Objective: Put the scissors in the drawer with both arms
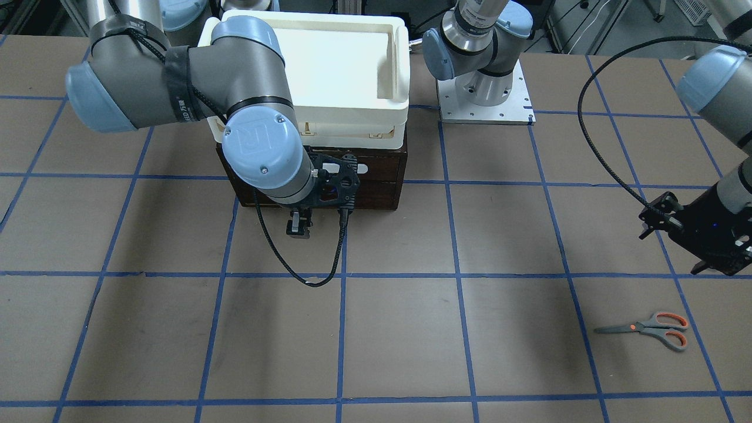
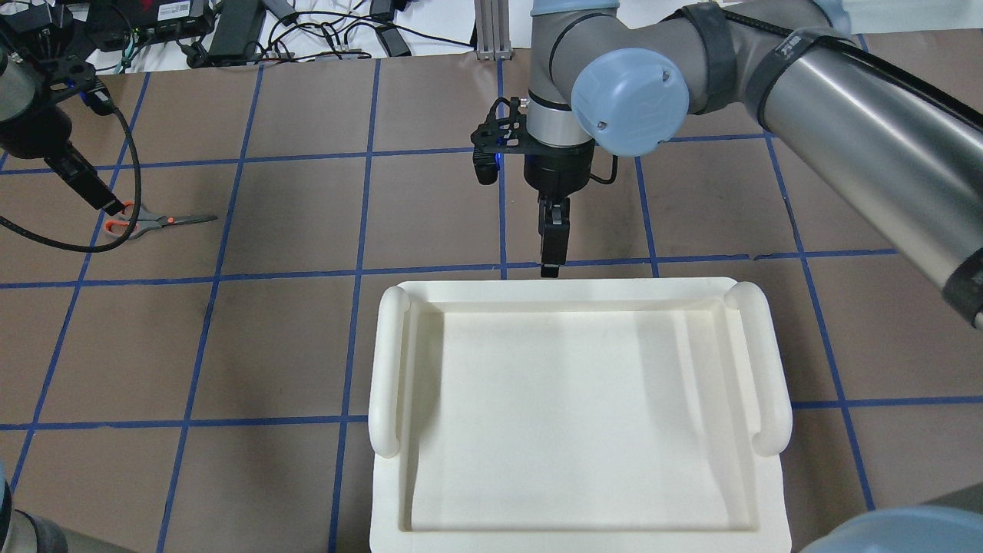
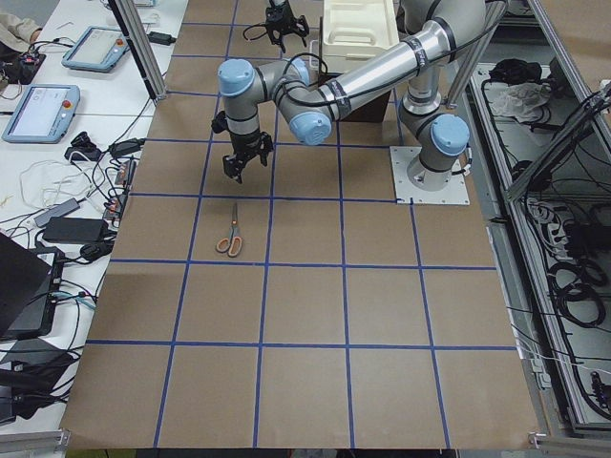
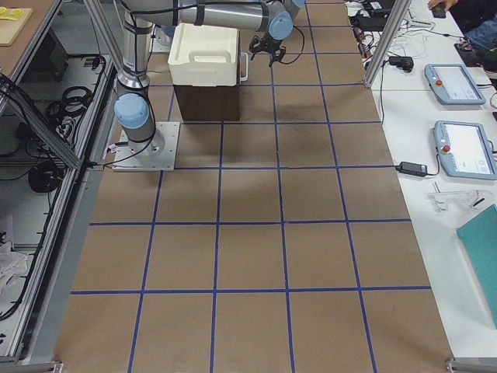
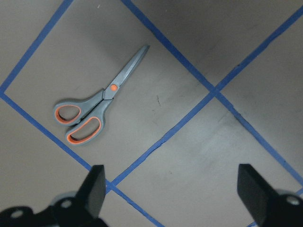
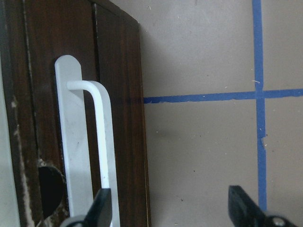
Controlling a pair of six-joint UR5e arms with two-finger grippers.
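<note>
The table (image 1: 399, 329) spreads wide beneath my tools. The cream-white tray (image 2: 576, 296) sits above the drawer (image 6: 118, 94), behind and higher than my right gripper (image 1: 298, 226). The drawer's dark front faces that gripper, whose jaws stand wide apart. One finger (image 6: 102, 210) is right at the white bar handle (image 6: 103, 142); whether it touches, I cannot tell. My left gripper (image 5: 173, 189) hangs spread wide above the table. The scissors (image 5: 104, 97) lie flat, blades together, just ahead of it and nearer one finger, untouched.
</note>
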